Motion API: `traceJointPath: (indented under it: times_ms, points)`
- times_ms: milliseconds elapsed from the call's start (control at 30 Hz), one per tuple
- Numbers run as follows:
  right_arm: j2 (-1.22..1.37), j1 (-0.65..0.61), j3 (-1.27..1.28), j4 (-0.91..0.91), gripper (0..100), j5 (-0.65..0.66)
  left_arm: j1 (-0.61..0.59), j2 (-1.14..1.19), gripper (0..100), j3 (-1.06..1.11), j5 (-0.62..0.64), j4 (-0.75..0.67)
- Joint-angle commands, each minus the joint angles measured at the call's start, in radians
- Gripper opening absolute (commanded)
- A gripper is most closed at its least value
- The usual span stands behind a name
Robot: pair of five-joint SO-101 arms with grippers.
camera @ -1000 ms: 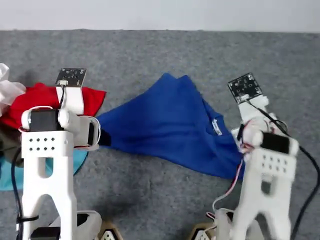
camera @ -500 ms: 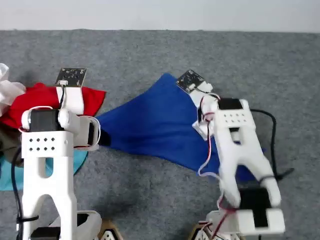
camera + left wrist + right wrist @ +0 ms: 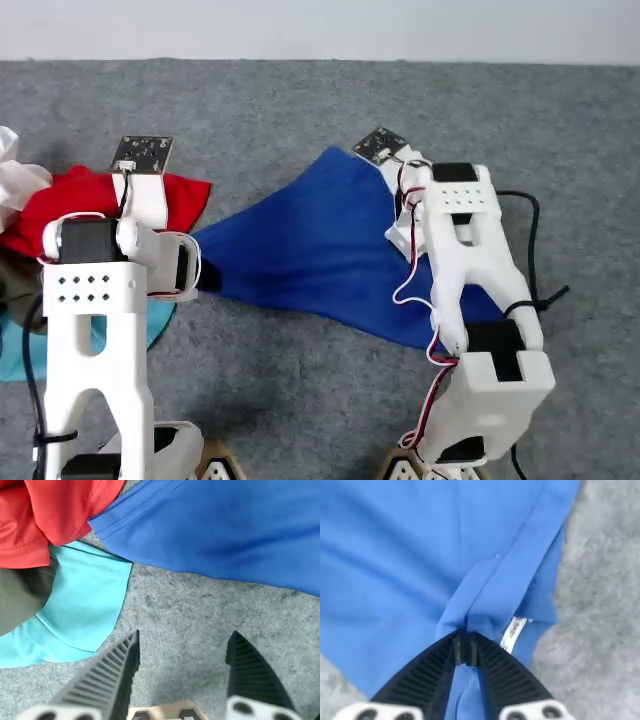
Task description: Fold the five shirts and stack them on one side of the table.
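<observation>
A blue shirt (image 3: 320,250) lies spread across the middle of the grey table. My right gripper (image 3: 466,645) is shut on a pinched fold of the blue shirt (image 3: 410,555) near its collar label (image 3: 513,630); in the high view this arm (image 3: 455,250) lies over the shirt's right part. My left gripper (image 3: 182,645) hangs open over bare table, just short of the blue shirt's left edge (image 3: 210,535). Beside it lie a red shirt (image 3: 60,515), a cyan shirt (image 3: 75,610) and a dark shirt (image 3: 17,600).
The pile of shirts sits at the table's left edge: red (image 3: 70,205) on top, cyan (image 3: 20,350) below, something white (image 3: 15,175) at the far left. Grey table (image 3: 560,130) lies bare at the back and right.
The right arm has swung from the shirt's right edge leftward and down onto the shirt. The left arm has stayed still.
</observation>
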Motion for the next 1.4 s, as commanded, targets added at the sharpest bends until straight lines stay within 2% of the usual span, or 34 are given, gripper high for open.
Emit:
traceJointPath:
  times_ms: [0, 200, 333, 433, 667, 933, 1033, 1167, 1267, 1367]
  points:
    - [-0.084, -0.015, -0.089, 0.124, 0.9, 0.002, 0.002, -0.028, 27, -0.002, -0.014, 0.034]
    - [-0.179, -0.111, -0.091, 0.268, 1.1, 0.123, 0.002, -0.028, 27, -0.002, -0.014, 0.034]
    - [-0.223, -0.113, -0.094, 0.239, 1.4, 0.049, 0.002, -0.028, 27, -0.002, -0.014, 0.034]
    - [-0.288, -0.137, -0.094, 0.306, 1.7, 0.011, 0.002, -0.028, 27, -0.002, -0.014, 0.034]
    - [-0.47, -0.361, -0.089, 0.521, 0.9, 0.011, 0.002, -0.028, 27, -0.002, -0.014, 0.034]
    - [-0.727, -0.651, 0.153, 0.527, 0.9, 0.011, 0.002, -0.028, 27, -0.002, -0.014, 0.034]
    - [-0.799, -0.696, 0.262, 0.527, 1.3, 0.005, 0.002, -0.028, 27, -0.002, -0.014, 0.034]
    - [-0.895, -0.68, 0.319, 0.527, 12.4, 0.002, 0.002, -0.028, 27, -0.002, -0.014, 0.034]
    - [-0.966, -0.662, 0.321, 0.527, 22.1, -0.054, 0.002, -0.028, 27, -0.002, -0.014, 0.034]
    - [-1.03, -0.639, 0.298, 0.527, 25.2, -0.075, 0.002, -0.028, 27, -0.002, -0.014, 0.034]
